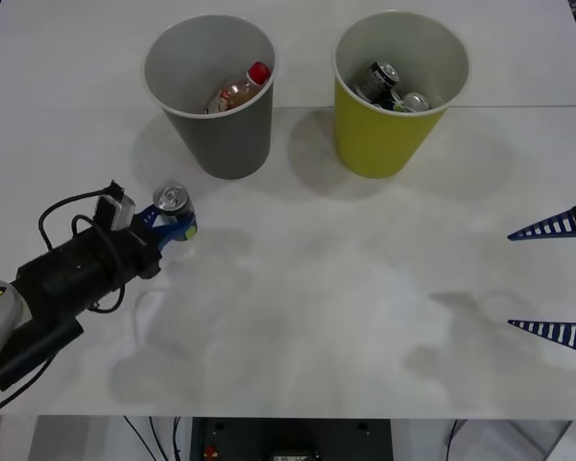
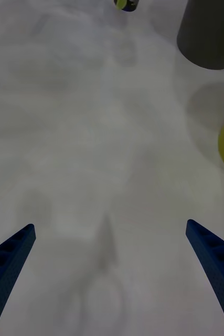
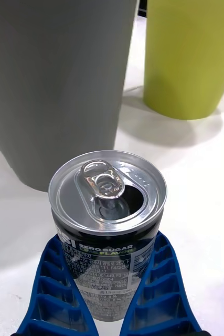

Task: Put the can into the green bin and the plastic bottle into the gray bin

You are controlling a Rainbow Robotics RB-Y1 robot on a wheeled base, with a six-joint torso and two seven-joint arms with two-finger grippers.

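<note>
I am looking down on a white table (image 1: 298, 317) marked with faint grey smudges. Toward its far side stand two tall tapered bins. The gray bin (image 1: 214, 96) is on my left and holds a plastic bottle (image 1: 240, 88) with a red cap, leaning against the inner wall. The green bin (image 1: 396, 91) stands beside it on my right, the two apart, and I can see two cans (image 1: 389, 86) lying inside it. My left gripper (image 1: 173, 227) sits near the table's left side, in front of the gray bin, its blue ribbed fingers clenched around an upright can (image 3: 107, 231) with an opened silver top. I cannot tell whether this can rests on the table or is raised off it. My right gripper (image 1: 557, 279) waits at the right edge, fingers spread wide with nothing between them.
</note>
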